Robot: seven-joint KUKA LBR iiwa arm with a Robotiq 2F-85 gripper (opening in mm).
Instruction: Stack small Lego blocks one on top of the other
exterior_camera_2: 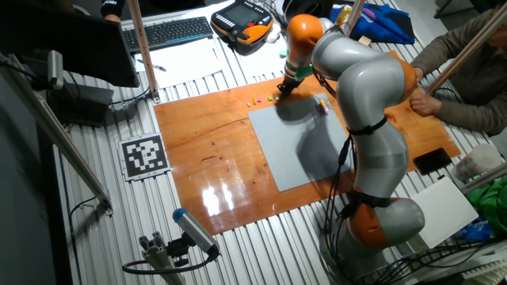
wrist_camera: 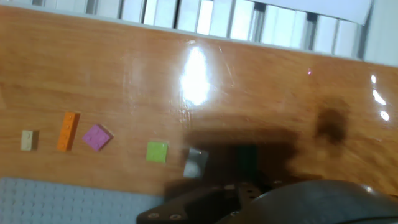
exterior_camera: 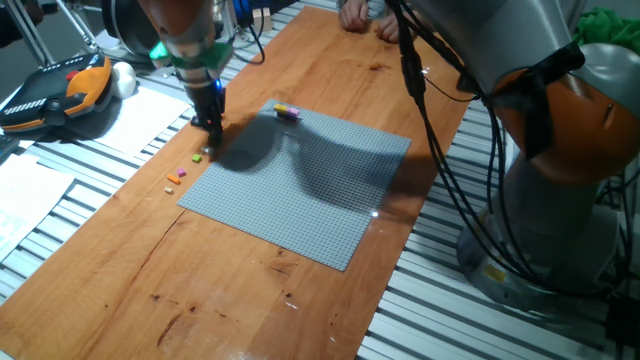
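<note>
In the hand view a row of small Lego blocks lies on the wooden table: a pale yellow one (wrist_camera: pixel 27 140), an orange one (wrist_camera: pixel 68 131), a purple one (wrist_camera: pixel 97 137), a green one (wrist_camera: pixel 157 152) and a white one (wrist_camera: pixel 196 162). My gripper (exterior_camera: pixel 210 124) hangs low over the table beside the middle of the grey baseplate's left edge, close to the white block. Its fingers (wrist_camera: pixel 239 186) are a dark blur, so their gap does not show. The orange block (exterior_camera: pixel 183 175) and its neighbours also show in one fixed view. A yellow and purple piece (exterior_camera: pixel 287 111) stands on the baseplate's far edge.
An orange and black hand controller (exterior_camera: pixel 60 90) lies at the far left beyond white paper sheets (exterior_camera: pixel 30 195). Black cables (exterior_camera: pixel 440 150) hang from the arm over the table's right side. A person's hands (exterior_camera: pixel 365 15) rest at the far edge.
</note>
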